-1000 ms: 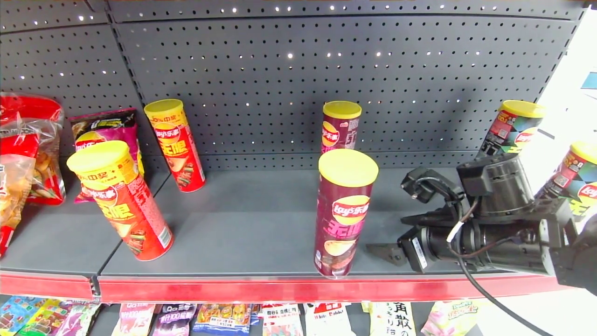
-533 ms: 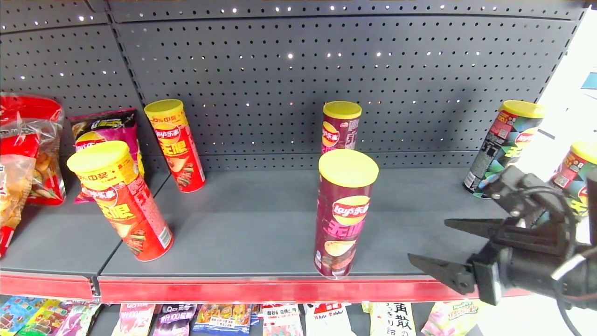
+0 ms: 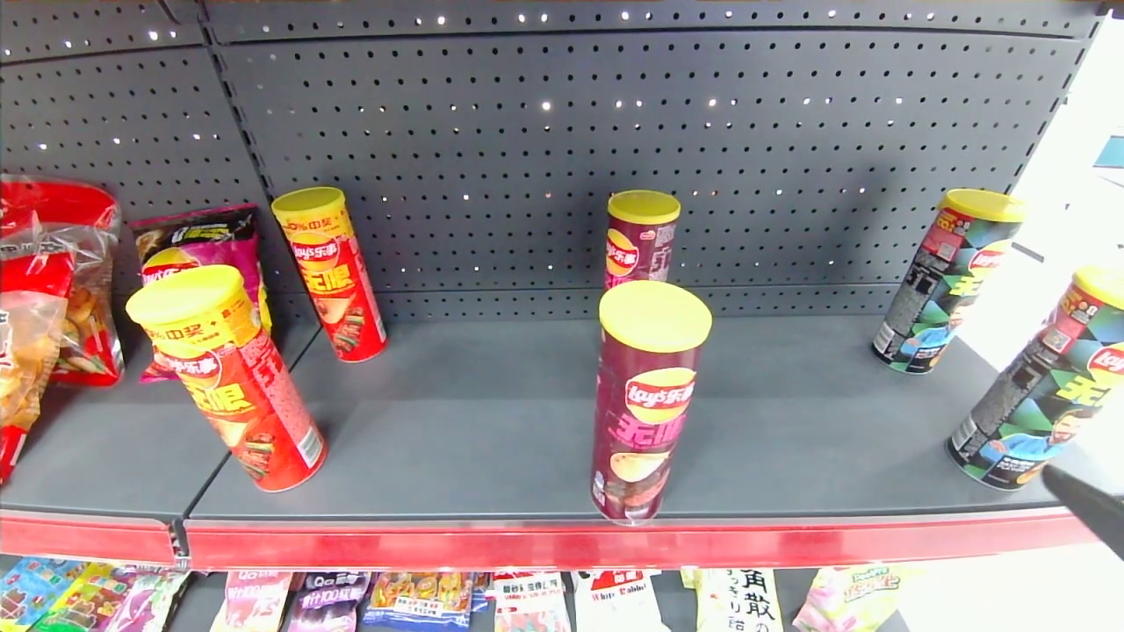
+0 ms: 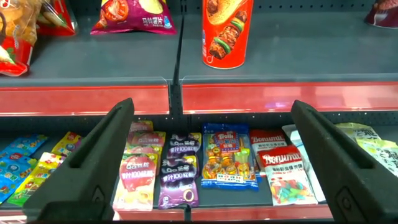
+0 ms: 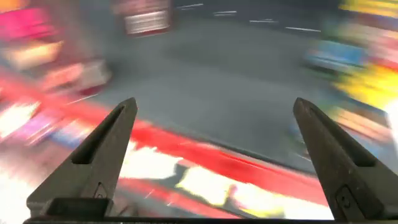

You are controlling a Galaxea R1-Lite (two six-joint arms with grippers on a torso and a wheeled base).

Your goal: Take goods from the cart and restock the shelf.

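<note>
Head view: tall purple can (image 3: 650, 412) standing straight up at the front lip of the grey shelf (image 3: 492, 421), lower middle of the frame. Lined up right in front of a second purple can (image 3: 642, 239) by the back wall, most likely to make a neat row of one kind. Picture side turned forward, good for easy seeing. Same lining-up at the left with a front red can (image 3: 230, 377) and a back red can (image 3: 329, 272), and at the right edge with two black-and-green cans (image 3: 948, 281). Small dark tip (image 3: 1089, 507) in the lower right corner, probably part of the right jaws, off to the side of every can.

Left wrist view: left jaws spread wide, holding nothing, down low and facing the little sweet packs (image 4: 230, 162) on the shelf below. Looks like a resting spot, away from the cans.

Right wrist view: very blurry. Right jaws spread wide too, nothing between them, grey shelf floor and red lip ahead.

Whole rows of cans clear from the head view; spread of the jaws and the sweet packs clear up close from the wrist views.
</note>
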